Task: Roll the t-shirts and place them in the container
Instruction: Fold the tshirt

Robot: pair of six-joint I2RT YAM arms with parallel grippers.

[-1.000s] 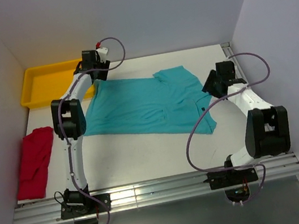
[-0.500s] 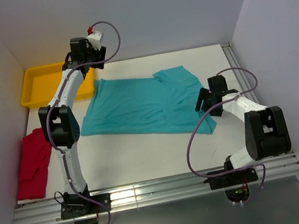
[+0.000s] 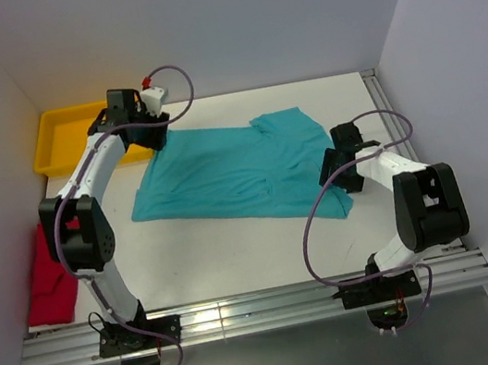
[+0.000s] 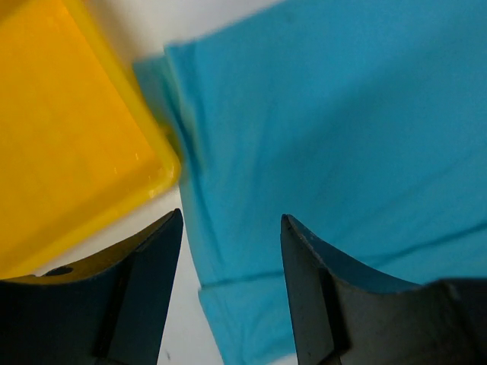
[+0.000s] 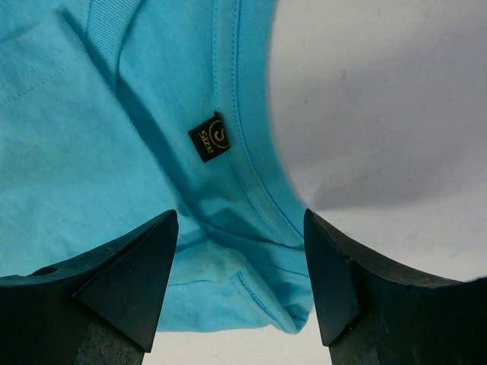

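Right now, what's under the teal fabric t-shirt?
The white table shows around the teal fabric t-shirt. The spread cloth covers whatever lies directly beneath.

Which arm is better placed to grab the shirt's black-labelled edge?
Right. The right gripper hangs open over the small black label on the teal fabric t-shirt; the left gripper is opposite, by the yellow plastic tray.

Robot lab test cell

A white table is boxed in by plain pale walls, and a metal rail runs along its near edge. The left arm and right arm are bolted to that rail, with loose cables looping beside them. What lies out reads as trial props: a yellow tray, a spread teal shirt and a folded red shirt.
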